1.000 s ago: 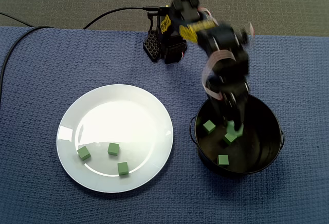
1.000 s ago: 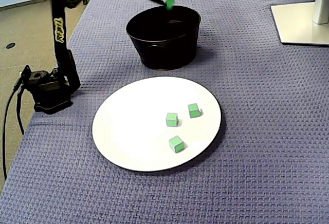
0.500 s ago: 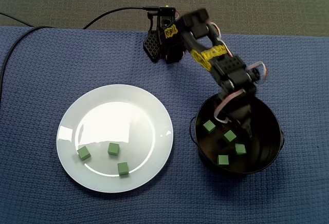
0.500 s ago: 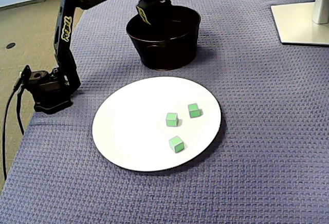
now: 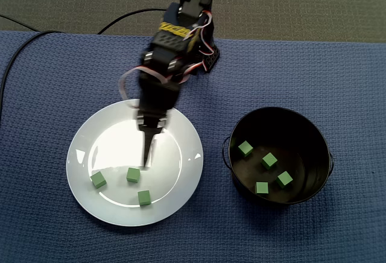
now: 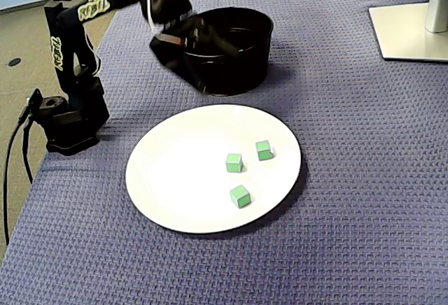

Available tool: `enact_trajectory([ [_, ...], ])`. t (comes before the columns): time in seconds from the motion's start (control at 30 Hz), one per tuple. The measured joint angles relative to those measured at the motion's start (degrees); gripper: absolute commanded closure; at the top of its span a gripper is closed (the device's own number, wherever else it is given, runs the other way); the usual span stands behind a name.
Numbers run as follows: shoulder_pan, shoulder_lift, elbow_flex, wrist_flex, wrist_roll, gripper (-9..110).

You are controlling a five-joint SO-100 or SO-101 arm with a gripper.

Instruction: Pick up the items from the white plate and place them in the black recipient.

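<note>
My desk is covered by a blue woven cloth [image 5: 338, 64] that fills most of both fixed views. Beyond its far edge, along the top of one fixed view, lies grey carpet [image 5: 301, 3]. A black cable [image 5: 129, 14] curves across that carpet in the upper middle, and a second black cable [image 5: 18, 47] bends down the cloth at the upper left. In the upper right of the other fixed view stands a flat white base [image 6: 409, 32], perhaps a monitor's foot, cut off by the frame.
</note>
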Motion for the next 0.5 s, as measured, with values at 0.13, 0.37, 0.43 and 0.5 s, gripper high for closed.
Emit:
enact_trajectory([
  [0.13,3.7,-7.0,0.0,-1.8,0.0,65],
  [0.37,3.5,-17.2,0.0,-6.4,-1.4,66],
  [0.43,3.4,-19.3,-0.1,-6.9,-1.9,67],
  [0.5,3.3,-21.4,-0.8,-7.4,-2.5,68],
])
